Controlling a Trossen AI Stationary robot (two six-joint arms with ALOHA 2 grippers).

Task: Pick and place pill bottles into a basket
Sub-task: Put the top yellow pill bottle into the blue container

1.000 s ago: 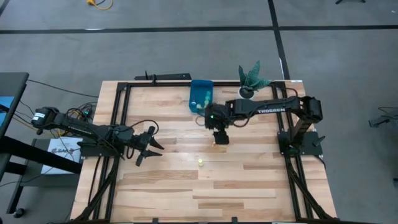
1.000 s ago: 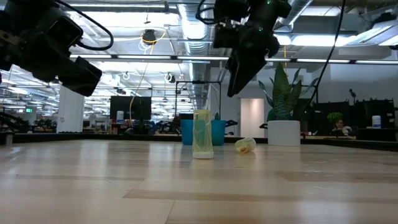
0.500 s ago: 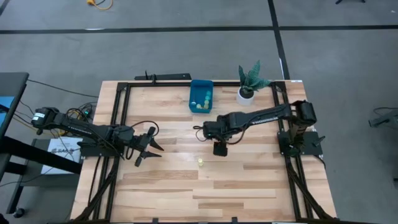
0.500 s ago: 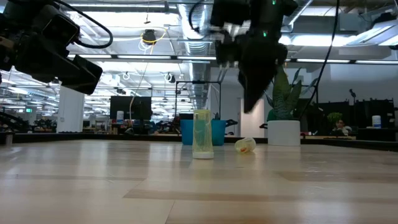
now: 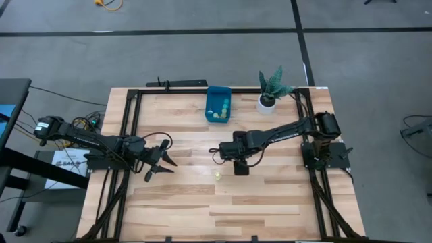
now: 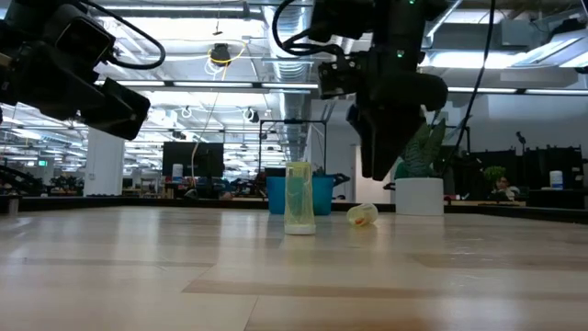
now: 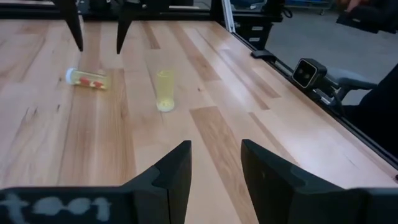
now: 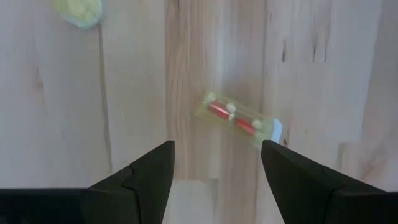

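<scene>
While lying flat under the spread right gripper (image 8: 214,163), pale bottle (image 8: 239,121) shows red pills, left gripper (image 7: 214,163) parted, empty.

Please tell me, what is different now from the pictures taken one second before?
The right gripper moved away from the bright-blue plastic basket toward the table's middle and came lower. It is now open above the lying translucent bottle with red pills, holding nothing. The left gripper, the upright pale yellow bottle and the potted plant stayed as they were.
</scene>
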